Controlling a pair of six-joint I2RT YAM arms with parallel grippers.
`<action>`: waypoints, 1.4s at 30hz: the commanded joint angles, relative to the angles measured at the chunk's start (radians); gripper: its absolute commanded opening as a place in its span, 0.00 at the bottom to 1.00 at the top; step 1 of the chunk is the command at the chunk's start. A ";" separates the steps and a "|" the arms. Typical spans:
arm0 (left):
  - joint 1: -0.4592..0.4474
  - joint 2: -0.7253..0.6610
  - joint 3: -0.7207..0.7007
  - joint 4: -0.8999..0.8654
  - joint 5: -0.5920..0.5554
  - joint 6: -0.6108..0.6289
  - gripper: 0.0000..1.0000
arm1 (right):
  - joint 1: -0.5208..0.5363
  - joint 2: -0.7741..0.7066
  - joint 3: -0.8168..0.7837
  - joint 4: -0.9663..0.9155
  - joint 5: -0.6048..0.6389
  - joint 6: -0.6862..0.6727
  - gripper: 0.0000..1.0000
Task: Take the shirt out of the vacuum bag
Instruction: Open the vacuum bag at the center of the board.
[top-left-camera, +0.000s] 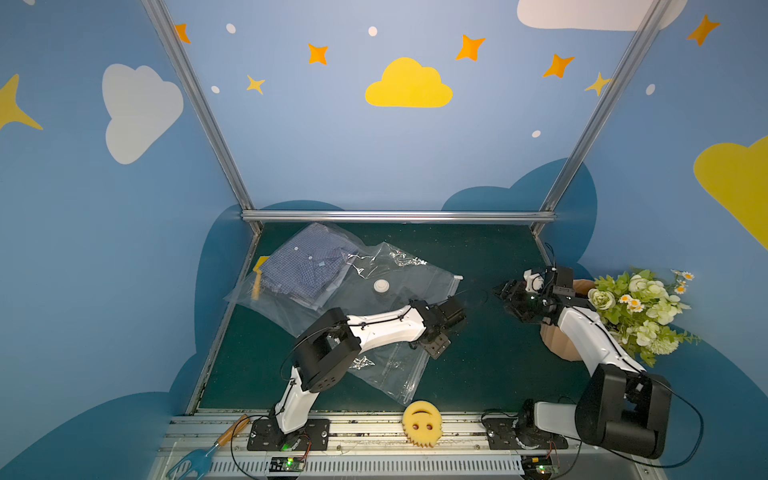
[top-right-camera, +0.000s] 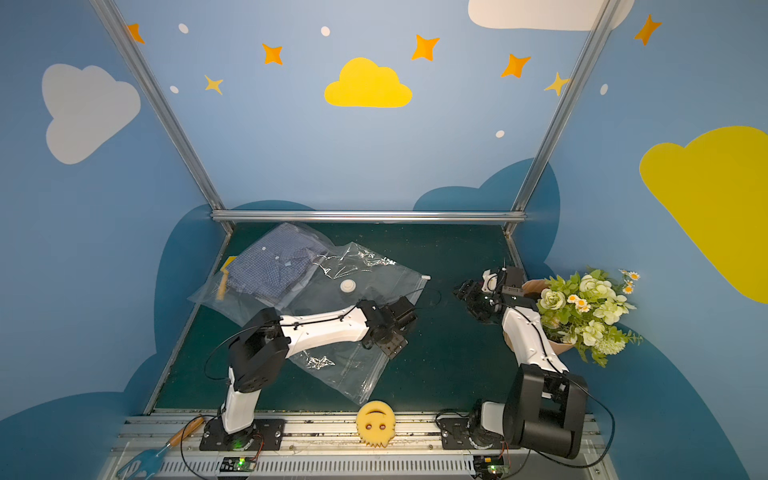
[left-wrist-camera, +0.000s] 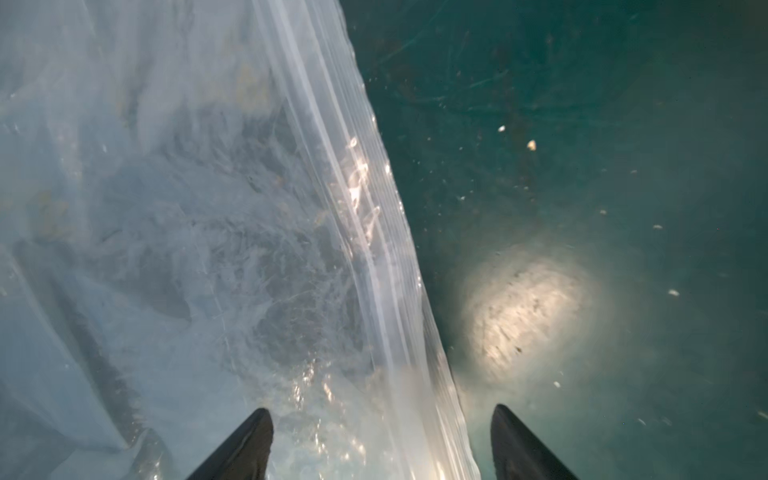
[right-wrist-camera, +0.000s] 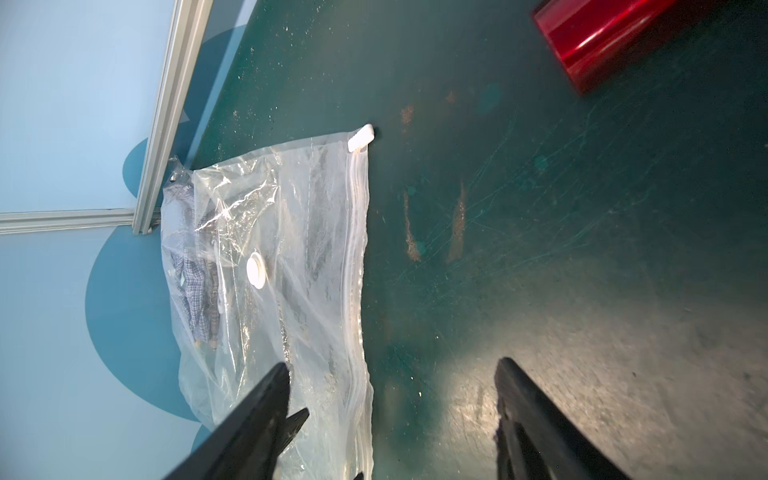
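The clear vacuum bag (top-left-camera: 415, 282) (top-right-camera: 374, 278) lies flat on the green table, with its round white valve (top-left-camera: 381, 286) (right-wrist-camera: 257, 270) facing up. A folded blue checked shirt (top-left-camera: 303, 266) (top-right-camera: 270, 266) (right-wrist-camera: 195, 282) sits inside it at the far left end. The white slider clip (top-left-camera: 458, 277) (right-wrist-camera: 360, 138) is at the far end of the zip edge. My left gripper (top-left-camera: 434, 347) (left-wrist-camera: 380, 415) hangs open just above the zip edge (left-wrist-camera: 374, 249), one finger on each side of it. My right gripper (top-left-camera: 498, 291) (right-wrist-camera: 394, 365) is open and holds nothing, to the right of the bag.
A tan pot (top-left-camera: 557, 340) of green and white flowers (top-left-camera: 640, 307) stands behind my right arm. A yellow smiley sponge (top-left-camera: 421, 422) and a wooden-handled blue tool (top-left-camera: 208, 453) lie on the front rail. A red cylinder (right-wrist-camera: 602, 37) lies on the table. Aluminium posts frame the far corners.
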 joint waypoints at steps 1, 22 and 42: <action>-0.018 0.037 0.051 -0.057 -0.113 -0.021 0.80 | -0.003 0.020 -0.025 0.049 -0.025 -0.002 0.76; -0.029 0.048 0.062 -0.071 -0.191 -0.046 0.35 | 0.066 0.087 -0.068 0.113 -0.059 0.001 0.72; 0.124 -0.155 0.062 -0.002 -0.138 -0.127 0.04 | 0.402 0.137 -0.224 0.658 -0.209 0.349 0.61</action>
